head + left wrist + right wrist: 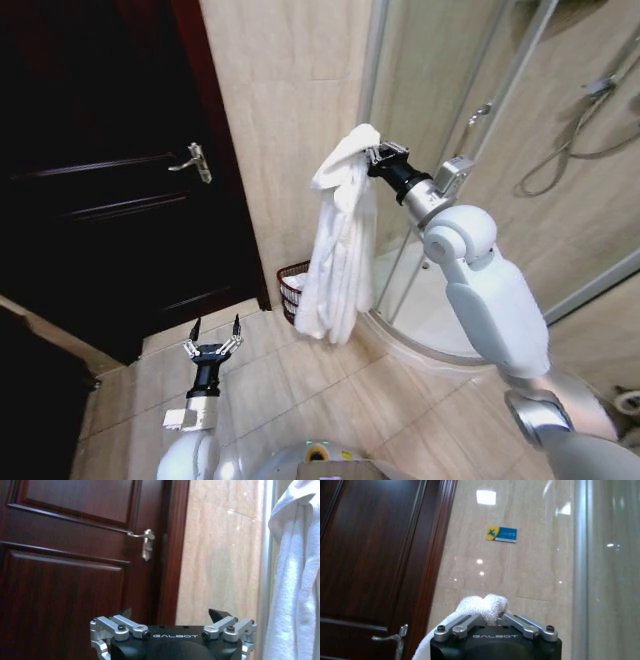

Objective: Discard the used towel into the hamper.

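Note:
A white towel (338, 250) hangs in long folds from my right gripper (376, 156), which is shut on its top end, raised high before the beige tiled wall. In the right wrist view the towel's bunched top (485, 605) pokes out between the closed fingers (517, 624). The hamper (292, 285), a small reddish-brown wire basket, stands on the floor against the wall, directly behind the towel's lower end and partly hidden by it. My left gripper (213, 340) hangs low over the floor tiles, open and holding nothing; the left wrist view shows its spread fingertips (220, 614) and the towel (295, 581) off to one side.
A dark wooden door (110, 180) with a metal lever handle (195, 160) fills the left. A curved glass shower enclosure (470, 90) with a raised white base (430, 335) lies to the right. Beige floor tiles (300, 390) stretch between me and the wall.

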